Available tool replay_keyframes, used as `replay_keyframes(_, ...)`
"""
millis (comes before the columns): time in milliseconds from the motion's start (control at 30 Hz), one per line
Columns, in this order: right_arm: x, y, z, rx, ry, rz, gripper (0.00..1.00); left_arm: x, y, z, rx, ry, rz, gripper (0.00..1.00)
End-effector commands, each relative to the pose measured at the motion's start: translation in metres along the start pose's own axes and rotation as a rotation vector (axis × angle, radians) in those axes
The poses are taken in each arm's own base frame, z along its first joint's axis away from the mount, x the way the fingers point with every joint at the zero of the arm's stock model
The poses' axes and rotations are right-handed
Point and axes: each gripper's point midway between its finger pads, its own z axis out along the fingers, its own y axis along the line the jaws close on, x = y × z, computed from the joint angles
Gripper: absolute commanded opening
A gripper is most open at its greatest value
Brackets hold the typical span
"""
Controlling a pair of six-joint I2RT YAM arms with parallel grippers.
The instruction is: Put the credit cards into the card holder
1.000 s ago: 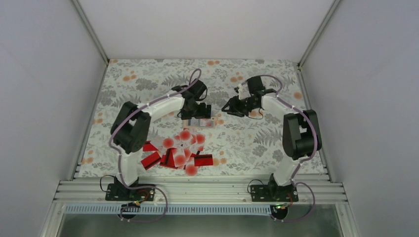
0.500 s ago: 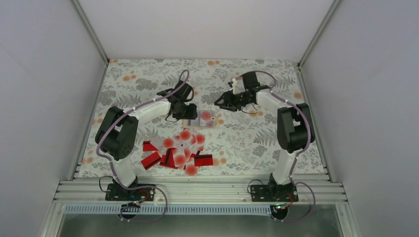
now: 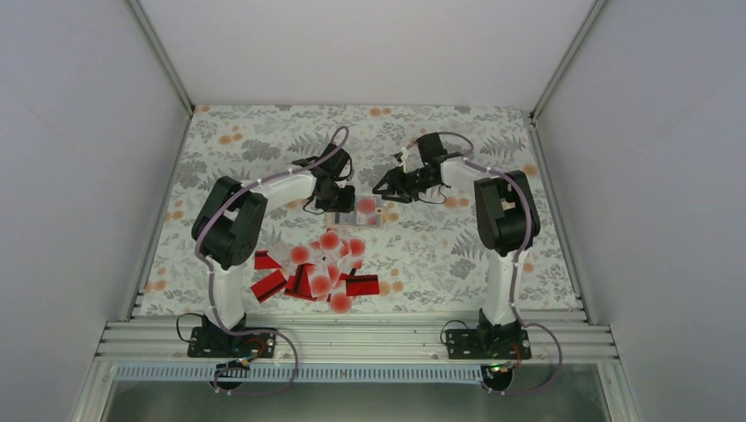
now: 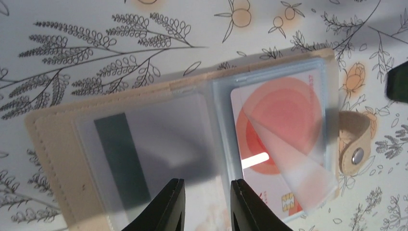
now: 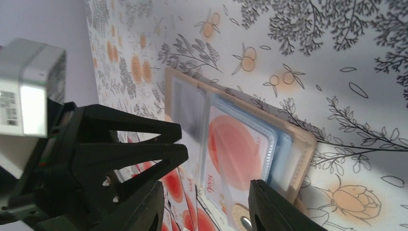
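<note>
Left wrist view has the card holder [image 4: 50,144] lying open on the floral table [image 4: 96,29], with its near edge cut off by the frame. A white card with a big red dot [image 4: 284,110] sits in the right-hand clear sleeve [image 4: 322,86], and a loose translucent leaf folds across it at a slant. Through the frosted left page only a dark stripe [image 4: 118,159] shows, so that card's colour cannot be read.

The left end effector [image 4: 207,183] has its fingers close together, with a narrow gap over the holder's middle fold. They are still closing and do not pinch a page yet.

The right end effector [image 5: 207,183] is released. Its fingers are well apart by the holder's snap tab [image 5: 239,214] end and clamp nothing.

From above, both arms crowd the holder and hide part of it. The loose credit cards [image 3: 318,272] lie in an overlapping heap nearer the arm bases, apart from the holder.
</note>
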Motion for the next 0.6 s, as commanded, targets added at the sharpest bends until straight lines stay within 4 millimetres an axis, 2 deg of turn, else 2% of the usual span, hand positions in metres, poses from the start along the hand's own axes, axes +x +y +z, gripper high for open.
replay_keyframes(0, 0.004, -0.005, 0.010, -0.002, 0.029, -0.002, 0.45, -0.011, -0.005, 0.003, 0.014, -0.006, 0.025, 0.25)
replay_keyframes(567, 0.009, -0.023, 0.025, -0.007, 0.077, 0.022, 0.45, -0.006, 0.002, 0.024, -0.005, 0.045, 0.027, 0.18)
